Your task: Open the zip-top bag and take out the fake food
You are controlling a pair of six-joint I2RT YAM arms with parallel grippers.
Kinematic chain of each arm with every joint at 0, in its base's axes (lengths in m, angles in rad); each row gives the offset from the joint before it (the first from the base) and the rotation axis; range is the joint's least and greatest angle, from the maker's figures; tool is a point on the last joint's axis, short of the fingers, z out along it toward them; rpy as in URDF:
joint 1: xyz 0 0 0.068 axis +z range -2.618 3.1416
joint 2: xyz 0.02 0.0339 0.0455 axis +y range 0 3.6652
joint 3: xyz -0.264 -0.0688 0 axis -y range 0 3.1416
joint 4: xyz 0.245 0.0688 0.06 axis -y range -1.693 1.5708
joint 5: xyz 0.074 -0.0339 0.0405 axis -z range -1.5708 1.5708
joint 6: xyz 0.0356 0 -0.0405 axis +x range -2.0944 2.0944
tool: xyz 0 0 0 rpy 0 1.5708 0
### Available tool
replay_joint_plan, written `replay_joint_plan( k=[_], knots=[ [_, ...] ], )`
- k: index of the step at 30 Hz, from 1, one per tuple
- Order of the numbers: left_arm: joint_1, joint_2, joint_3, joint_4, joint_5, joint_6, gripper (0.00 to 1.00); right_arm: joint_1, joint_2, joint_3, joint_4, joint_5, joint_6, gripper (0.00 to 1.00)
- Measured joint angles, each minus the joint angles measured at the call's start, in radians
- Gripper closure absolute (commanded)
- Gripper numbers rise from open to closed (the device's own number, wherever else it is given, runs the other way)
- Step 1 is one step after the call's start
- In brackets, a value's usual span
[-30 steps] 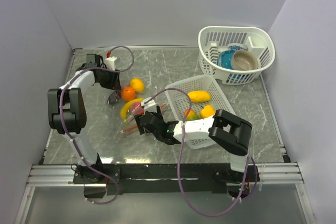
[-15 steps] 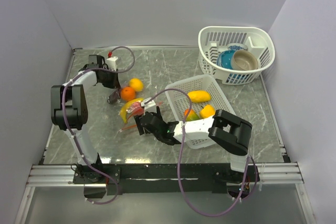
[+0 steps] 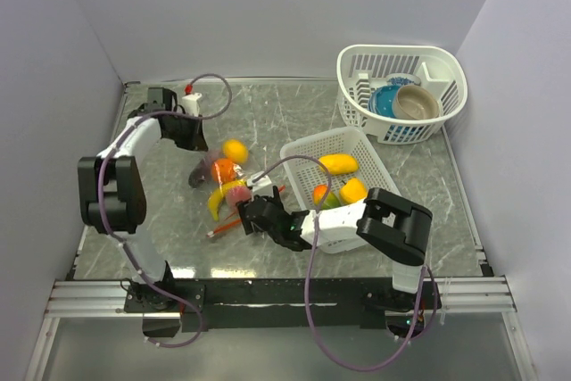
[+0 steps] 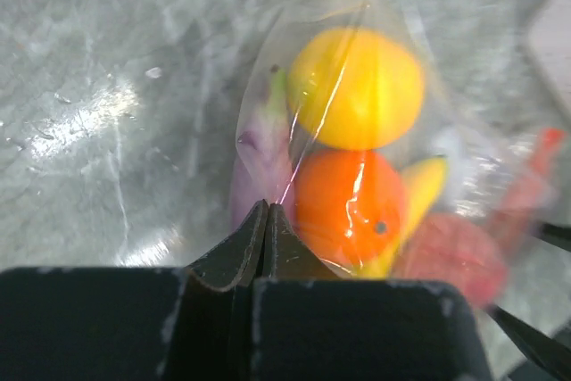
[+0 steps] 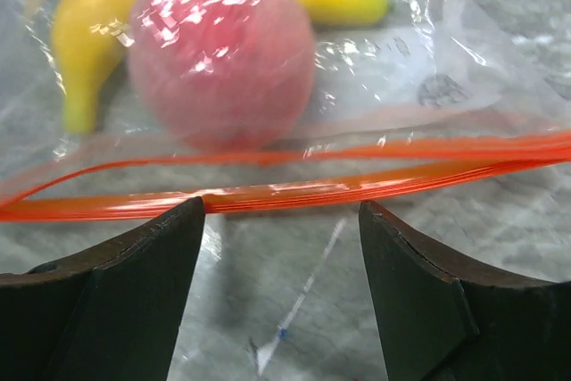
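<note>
The zip-top bag (image 3: 221,186) lies on the table (image 3: 294,118) left of centre, its mouth partly open, with the fake food (image 3: 223,169) bunched inside: a yellow round fruit, an orange, a banana, a pink fruit and a purple piece. Its red-orange zip strip (image 5: 285,192) is the near edge. In the overhead view the strip runs from 8 to 2 o'clock. In the right wrist view it lies flat from 9 to 3 o'clock.

The right gripper (image 5: 281,213) is the nearer one to that strip. Its jaws are spread and hold nothing, with the strip at 12 o'clock just beyond the fingertips — I cannot tell whether they touch it. The left gripper (image 4: 266,220) is at the bag's far end, toward 11 o'clock, and its jaws are pressed together on a fold of the clear film.

A faint grey printed mark shows on the plastic — too blurred to read.

A white mesh basket (image 3: 299,153) stands at 3 o'clock of the bag.
</note>
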Motion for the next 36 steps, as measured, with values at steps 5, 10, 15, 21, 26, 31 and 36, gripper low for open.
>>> replay_joint_plan(
  k=[5, 10, 15, 21, 26, 31, 36],
  knots=[
    [-0.035, -0.161, 0.026, -0.093, 0.047, 0.006, 0.99, 0.0, -0.009, -0.031, 0.006, 0.005, 0.019, 0.22],
    [-0.071, -0.253, 0.005, -0.121, 0.067, 0.019, 0.99, 0.0, -0.009, -0.038, 0.009, 0.008, 0.029, 0.15],
    [-0.069, -0.227, -0.089, -0.112, 0.037, 0.035, 0.99, 0.001, -0.009, -0.038, 0.011, 0.017, 0.034, 0.06],
    [-0.072, -0.156, -0.178, -0.071, -0.05, 0.047, 0.99, 0.007, -0.003, -0.023, 0.017, 0.042, 0.013, 0.05],
    [-0.099, -0.138, -0.203, -0.006, -0.136, 0.052, 0.99, 0.016, 0.013, 0.006, 0.032, 0.047, -0.015, 0.05],
    [-0.144, -0.112, -0.233, 0.05, -0.205, 0.052, 0.99, 0.028, 0.03, 0.058, 0.049, 0.042, -0.042, 0.05],
    [-0.184, -0.093, -0.264, 0.076, -0.234, 0.051, 0.99, 0.035, 0.038, 0.097, 0.066, 0.041, -0.068, 0.05]
  ],
)
